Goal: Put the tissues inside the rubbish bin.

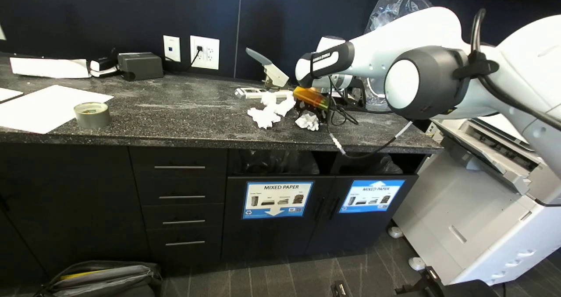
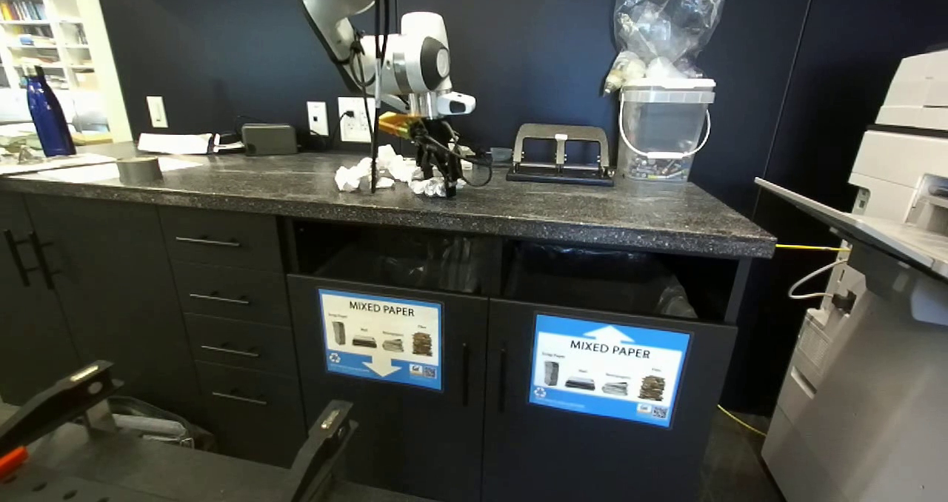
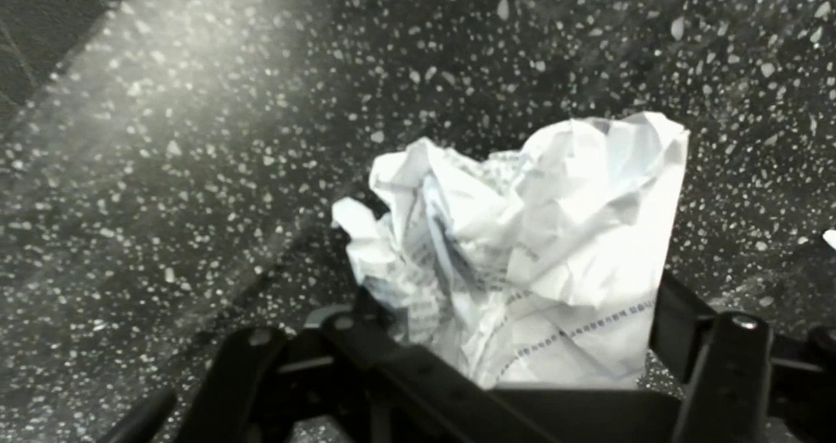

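Observation:
Several crumpled white tissues lie bunched on the dark speckled counter, such as this tissue (image 1: 264,117) left of my gripper (image 1: 312,112). A separate crumpled tissue (image 3: 555,234), with printed lettering on it, rests on the counter directly under the gripper. In the wrist view, my gripper (image 3: 522,319) stands open around that tissue, one finger on each side; the right finger (image 3: 679,325) is at the paper's edge, and I cannot tell whether it presses. The rubbish bin (image 2: 400,261) shows as a bag-lined opening below the counter, behind a MIXED PAPER door. Its inside is mostly hidden.
Next to it is a similar bag-lined opening (image 2: 592,269). A hole punch (image 2: 561,154) and a see-through bucket (image 2: 659,132) stand at the counter's back right. A beige-grey stapler-like device (image 1: 274,76) is behind the tissues. A tape roll (image 1: 92,114) sits far left.

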You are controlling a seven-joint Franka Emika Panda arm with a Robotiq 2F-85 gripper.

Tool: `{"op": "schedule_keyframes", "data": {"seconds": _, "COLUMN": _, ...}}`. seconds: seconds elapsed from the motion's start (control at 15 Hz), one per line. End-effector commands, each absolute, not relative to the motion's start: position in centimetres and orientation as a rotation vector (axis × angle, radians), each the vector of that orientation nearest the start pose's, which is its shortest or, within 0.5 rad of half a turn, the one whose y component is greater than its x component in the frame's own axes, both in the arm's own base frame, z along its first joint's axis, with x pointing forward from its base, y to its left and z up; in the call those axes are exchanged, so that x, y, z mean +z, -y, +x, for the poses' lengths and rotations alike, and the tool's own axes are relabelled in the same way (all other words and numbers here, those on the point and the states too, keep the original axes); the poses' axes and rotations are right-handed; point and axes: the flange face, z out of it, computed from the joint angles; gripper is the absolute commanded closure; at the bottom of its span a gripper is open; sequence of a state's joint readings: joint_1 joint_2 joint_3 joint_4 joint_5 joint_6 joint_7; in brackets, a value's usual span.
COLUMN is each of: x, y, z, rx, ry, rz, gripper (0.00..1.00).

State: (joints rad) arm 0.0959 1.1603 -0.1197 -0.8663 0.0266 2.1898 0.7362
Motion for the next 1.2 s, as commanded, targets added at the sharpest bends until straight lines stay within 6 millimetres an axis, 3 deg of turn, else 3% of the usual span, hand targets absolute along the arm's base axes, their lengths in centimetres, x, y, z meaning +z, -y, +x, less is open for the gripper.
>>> {"op": "schedule_keyframes", "data": {"seconds": 0.0, "x": 20.3, "y": -3.4, "z": 81.4, "rx": -0.312, "ry": -1.039, "rz": -3.015, "gripper": 0.38}}
{"op": "schedule_keyframes", "data": {"seconds": 0.2, "x": 20.8, "y": -3.6, "z": 81.3, "rx": -0.293, "ry": -0.978, "rz": -3.068, "gripper": 0.61}}
{"op": "schedule_keyframes", "data": {"seconds": 0.4, "x": 21.1, "y": -3.8, "z": 80.9, "rx": -0.251, "ry": -0.796, "rz": -3.165, "gripper": 0.84}}
{"op": "schedule_keyframes", "data": {"seconds": 0.87, "x": 22.3, "y": -5.0, "z": 79.8, "rx": -0.182, "ry": -0.228, "rz": -3.206, "gripper": 0.88}}
{"op": "schedule_keyframes", "data": {"seconds": 1.13, "x": 22.5, "y": -6.3, "z": 77.2, "rx": -0.059, "ry": 0.034, "rz": -3.171, "gripper": 0.87}}
